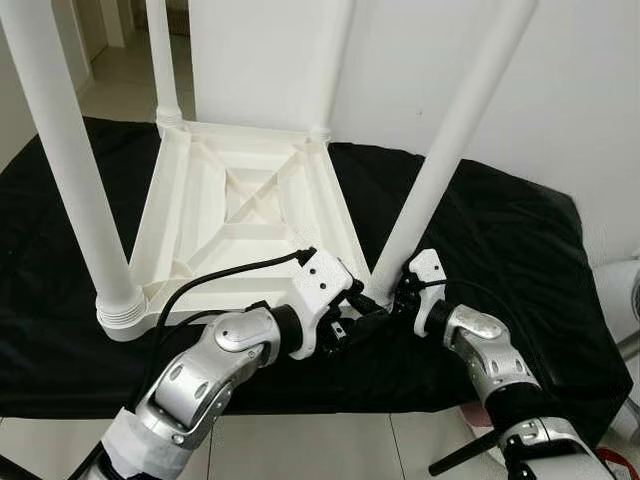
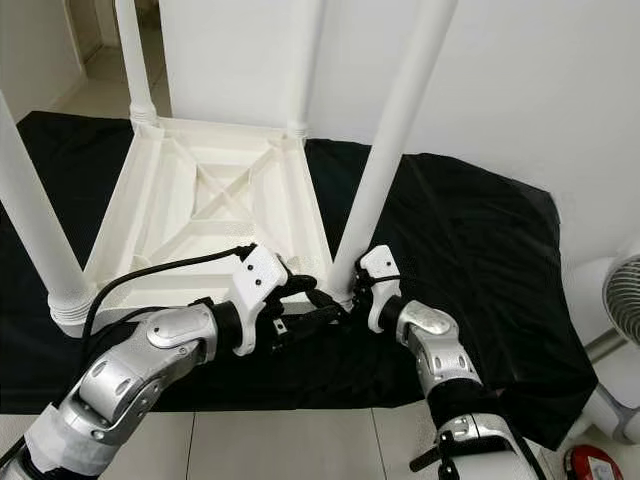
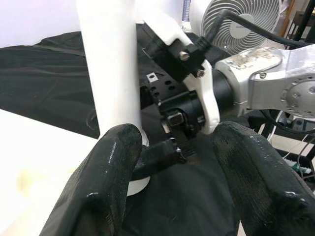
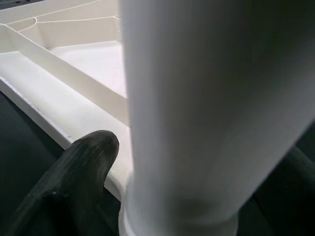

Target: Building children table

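White plastic table top lies upside down on the black cloth, with 4 legs standing in its corners, so I judge only tightening remains. My right gripper clasps the leg at the near right corner, a finger against its base. My left gripper sits just beside, fingers spread, holding nothing.

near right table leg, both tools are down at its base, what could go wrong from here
The leg stands straight from its corner socket, but twisting it askew may cross-thread or pop it out. The right tool straddles the leg's base, and the left tool sits open right beside it, so the two may collide. The upturned table top lies on loose black cloth and may slide under a push.
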